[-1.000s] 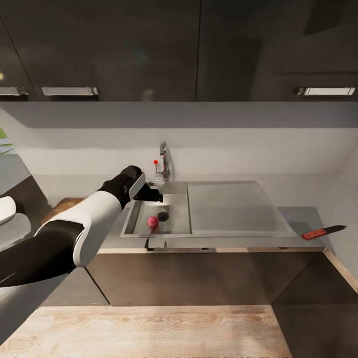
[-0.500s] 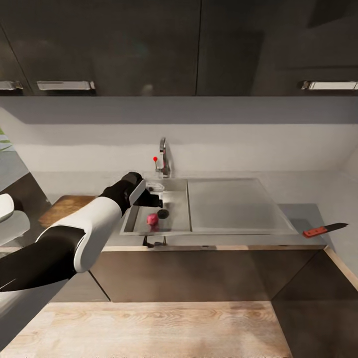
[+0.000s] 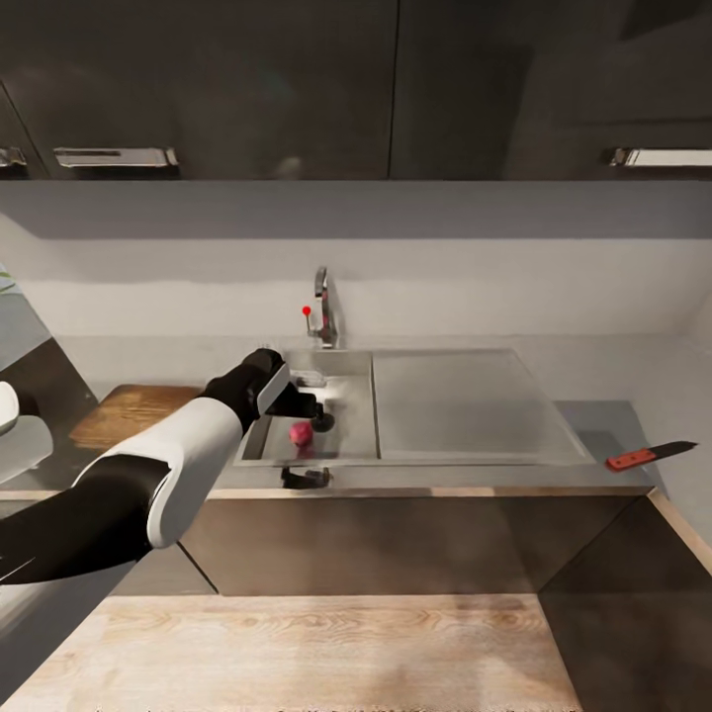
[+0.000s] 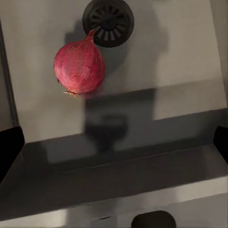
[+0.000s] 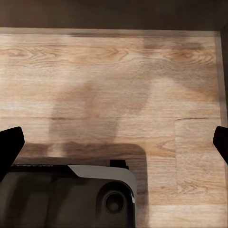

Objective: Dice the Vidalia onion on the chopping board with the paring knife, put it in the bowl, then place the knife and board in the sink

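Behind left arm, chopping board partly hidden.

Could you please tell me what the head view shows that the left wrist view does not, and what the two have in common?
Head view alone: the paring knife lying on the countertop to the right of the sink, the chopping board on the left, the tap, and the left end effector hovering over the basin. Left wrist view alone: the onion's pointed tip touching the edge of the round drain, and the end effector's wide-open fingertips at the frame edges. Shared: the Vidalia onion resting in the sink.
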You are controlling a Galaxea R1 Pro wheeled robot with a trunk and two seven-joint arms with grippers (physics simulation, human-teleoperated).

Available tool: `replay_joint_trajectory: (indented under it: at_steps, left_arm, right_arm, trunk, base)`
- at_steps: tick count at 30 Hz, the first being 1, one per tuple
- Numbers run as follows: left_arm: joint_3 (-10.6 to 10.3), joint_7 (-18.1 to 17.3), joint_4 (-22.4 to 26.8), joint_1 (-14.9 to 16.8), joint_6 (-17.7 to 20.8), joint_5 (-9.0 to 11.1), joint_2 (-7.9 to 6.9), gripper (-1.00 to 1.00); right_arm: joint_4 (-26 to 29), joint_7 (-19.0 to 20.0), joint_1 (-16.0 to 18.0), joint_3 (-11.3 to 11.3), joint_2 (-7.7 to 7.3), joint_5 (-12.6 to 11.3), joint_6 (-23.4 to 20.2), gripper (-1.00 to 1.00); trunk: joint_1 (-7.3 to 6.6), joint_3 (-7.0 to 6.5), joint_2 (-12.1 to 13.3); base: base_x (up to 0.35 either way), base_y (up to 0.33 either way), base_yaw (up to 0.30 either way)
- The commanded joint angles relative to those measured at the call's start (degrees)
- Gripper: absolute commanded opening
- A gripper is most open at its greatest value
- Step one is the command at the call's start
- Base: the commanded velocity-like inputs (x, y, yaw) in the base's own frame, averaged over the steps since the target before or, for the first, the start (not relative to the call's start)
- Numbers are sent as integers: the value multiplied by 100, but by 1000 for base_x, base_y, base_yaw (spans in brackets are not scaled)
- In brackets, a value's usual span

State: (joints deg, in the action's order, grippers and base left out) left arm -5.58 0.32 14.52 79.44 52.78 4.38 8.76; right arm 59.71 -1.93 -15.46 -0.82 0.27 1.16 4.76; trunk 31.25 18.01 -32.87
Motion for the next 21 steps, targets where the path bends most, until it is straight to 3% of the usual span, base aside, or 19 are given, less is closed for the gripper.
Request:
replay_joint_trajectory:
  at_steps: [1,12,21]
  left_arm:
    - [-48,3,7,-4,22,43,-6,100]
    - [-48,26,-16,-76,-270,45,-21,100]
    - [-48,29,-19,-78,-293,45,-24,100]
  right_arm:
    - [5,-21,-1,-5,0,13,8,100]
    - [5,-24,-1,-5,0,15,7,100]
    - [5,-18,-1,-5,0,16,7,100]
  trunk:
    - [2,16,-8]
    - [2,114,-8]
    - [2,195,-8]
  base:
    - [6,-5,0]
    - [5,-1,0]
    - [193,45,0]
